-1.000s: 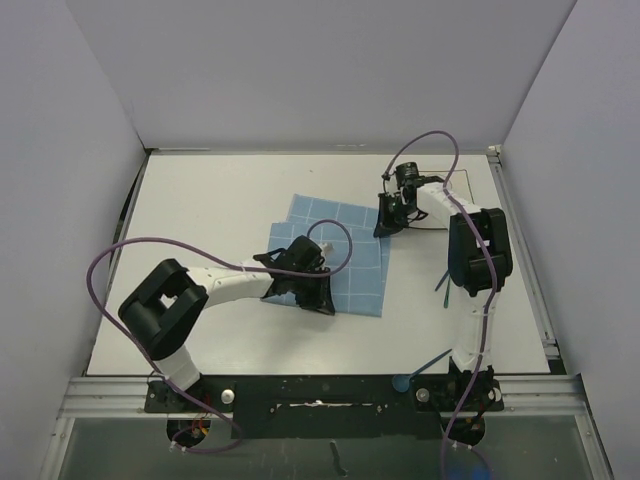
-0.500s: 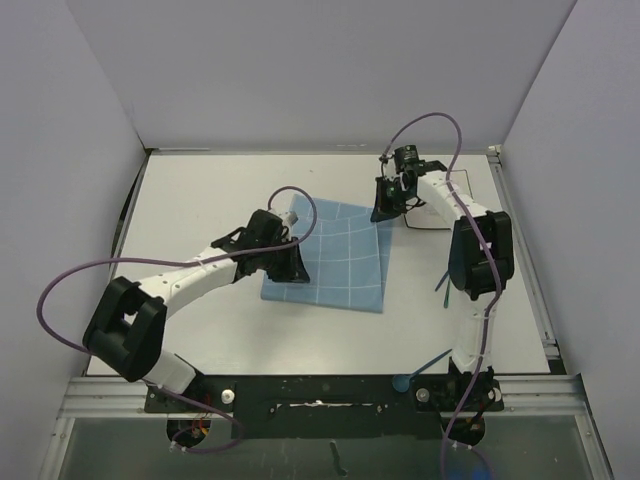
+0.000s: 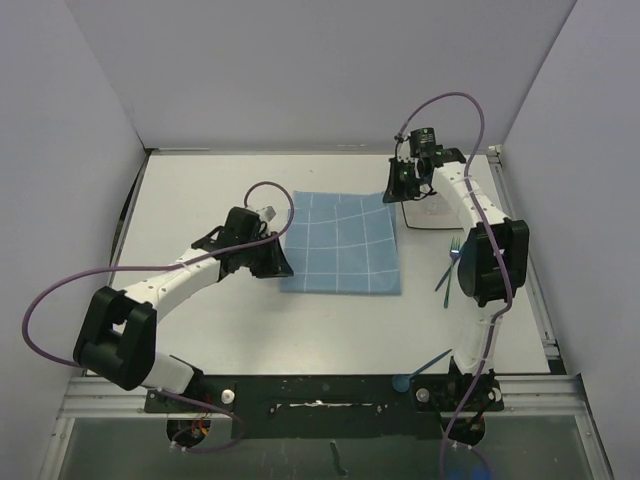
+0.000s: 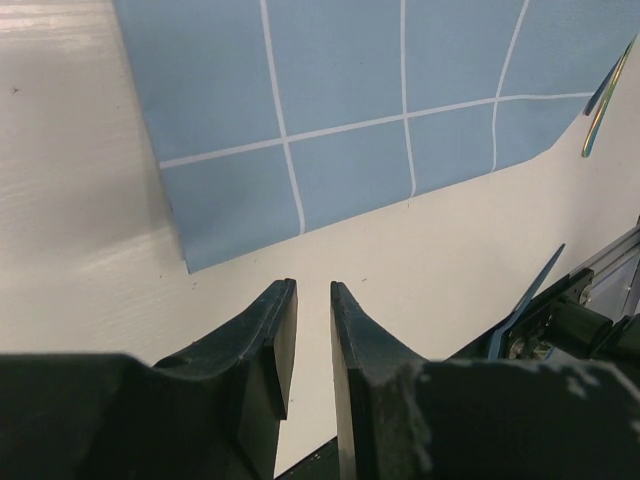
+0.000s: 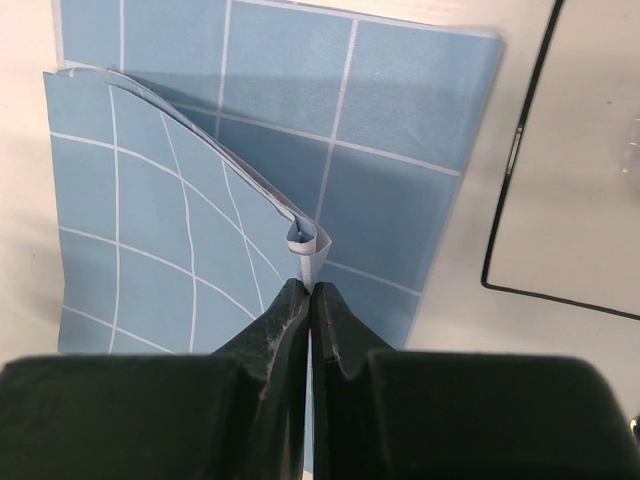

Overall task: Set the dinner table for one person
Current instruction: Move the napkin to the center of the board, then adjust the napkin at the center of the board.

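Note:
The blue grid-patterned placemat (image 3: pixel 340 245) is partly lifted off the dinner table (image 3: pixel 200 200). My right gripper (image 3: pixel 398 192) is shut on the mat's far right corner, which stands up as a small pinched fold (image 5: pixel 305 238) just above the fingertips (image 5: pixel 290 300). The rest of the mat (image 5: pixel 200 180) curves away below it. My left gripper (image 3: pixel 278 266) hovers at the mat's left edge, off the cloth. Its jaws stand a narrow gap apart over bare table (image 4: pixel 313 290), and the mat's near corner (image 4: pixel 230 220) lies just ahead of them.
A square white dark-rimmed plate (image 3: pixel 438 210) sits right beside the right gripper, and its rim (image 5: pixel 512 160) shows in the right wrist view. A fork (image 3: pixel 452 250) and other cutlery (image 4: pixel 605 95) lie beside the right arm. A blue-handled utensil (image 3: pixel 428 360) lies at the near edge.
The placemat's far right corner has been lifted. My right gripper moved back and right with the corner. My left arm swung left and farther back, coming off the mat.

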`<state>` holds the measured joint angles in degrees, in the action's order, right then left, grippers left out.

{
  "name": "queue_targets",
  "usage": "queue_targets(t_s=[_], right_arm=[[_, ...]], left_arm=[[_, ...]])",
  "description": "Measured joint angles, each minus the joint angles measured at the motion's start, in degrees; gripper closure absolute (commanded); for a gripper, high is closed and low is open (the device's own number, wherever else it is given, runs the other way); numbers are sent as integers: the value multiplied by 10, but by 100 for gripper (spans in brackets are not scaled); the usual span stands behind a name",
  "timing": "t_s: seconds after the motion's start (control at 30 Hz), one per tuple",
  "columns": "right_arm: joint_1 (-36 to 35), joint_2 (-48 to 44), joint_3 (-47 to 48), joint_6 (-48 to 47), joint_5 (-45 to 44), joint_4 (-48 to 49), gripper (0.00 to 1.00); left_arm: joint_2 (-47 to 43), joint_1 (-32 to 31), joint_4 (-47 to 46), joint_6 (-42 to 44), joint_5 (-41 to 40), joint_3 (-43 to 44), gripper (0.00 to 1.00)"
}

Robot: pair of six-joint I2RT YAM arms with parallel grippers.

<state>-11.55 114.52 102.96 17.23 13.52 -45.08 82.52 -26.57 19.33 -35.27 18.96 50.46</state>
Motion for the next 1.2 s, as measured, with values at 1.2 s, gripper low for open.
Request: queue_targets(t_s=[1.2], right_arm=[[15, 140, 200, 17, 100, -12, 100]], left_arm=[[268, 101, -146, -35, 119, 150, 53]])
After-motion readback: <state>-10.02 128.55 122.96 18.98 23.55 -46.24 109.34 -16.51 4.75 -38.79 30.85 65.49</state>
